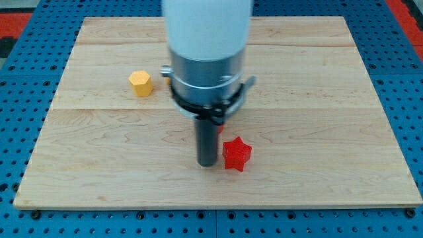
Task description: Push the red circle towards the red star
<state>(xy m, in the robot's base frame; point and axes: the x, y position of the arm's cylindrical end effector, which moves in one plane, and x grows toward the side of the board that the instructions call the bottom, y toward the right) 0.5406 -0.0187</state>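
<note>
The red star (236,155) lies on the wooden board (317,99), a little below the view's middle. My tip (207,163) rests on the board just to the star's left, nearly touching it. A small sliver of red (221,128) shows just right of the rod, above the star; it looks like the red circle, mostly hidden behind the rod and the arm's body.
A yellow hexagon block (140,83) sits at the view's upper left. The arm's wide grey and white body (209,53) covers the top middle of the board. A blue pegboard (20,119) surrounds the board.
</note>
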